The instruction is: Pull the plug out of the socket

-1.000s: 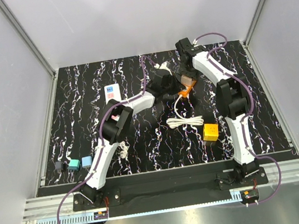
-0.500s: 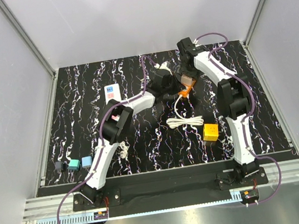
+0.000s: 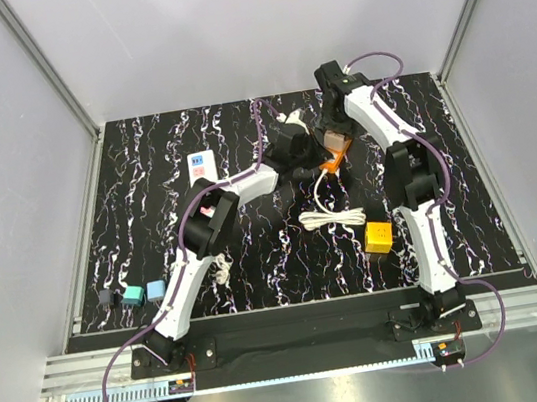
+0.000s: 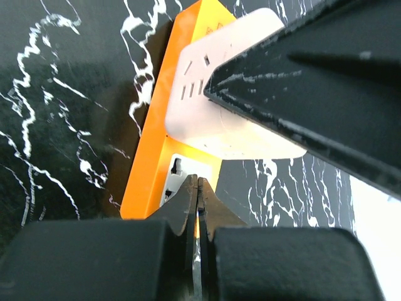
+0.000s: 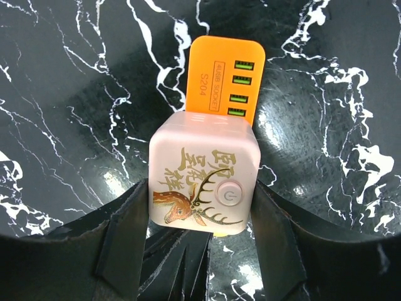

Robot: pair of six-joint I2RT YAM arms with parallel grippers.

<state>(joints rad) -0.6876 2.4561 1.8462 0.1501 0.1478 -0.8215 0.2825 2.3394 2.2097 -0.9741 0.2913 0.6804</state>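
Two grippers meet from above at the orange socket (image 3: 334, 162), back-centre on the table (image 3: 153, 238). Left wrist now: my left gripper (image 4: 198, 187) is pinched fully closed, tips down on the socket's face just beside the plug (image 4: 207, 119). Right wrist: my right gripper (image 5: 200, 216) is clamped on the plug's two sides, and the plug sits on the socket.

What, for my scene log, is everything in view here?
socket: 1, orange, far centre
plug: 1, pale pink cube, deer print, on the socket
cable: 1, white, coiled nearer than socket
power strip: 1, white, left of socket
cube: 1, yellow, right of cable
teal blocks: 2, teal, near-left
dark block: 1, dark, left of teal blocks
table: 1, black marble
left gripper: 1, black, shut, tips on socket
right gripper: 1, black, shut on plug
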